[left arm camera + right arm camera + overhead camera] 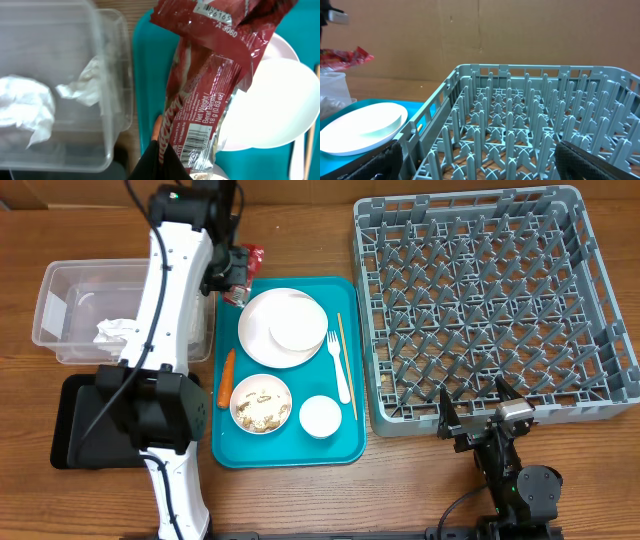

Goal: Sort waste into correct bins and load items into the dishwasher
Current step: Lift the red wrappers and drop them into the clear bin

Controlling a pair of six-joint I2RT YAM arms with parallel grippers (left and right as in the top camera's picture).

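Left arm [165, 320]: long white rounded links joined by bulky black joint housings [165, 410], with a thin black cable [133, 355] along the white shell; right arm [520, 480]: compact and black, bearing a small pale block [515, 410] near the wrist and two dark matte fingers [592, 159].

A flat teal tray [285, 450] lies just left of the wooden table's [300, 500] centre, about nine o'clock. A brown cardboard wall [520, 30] stands at twelve o'clock.
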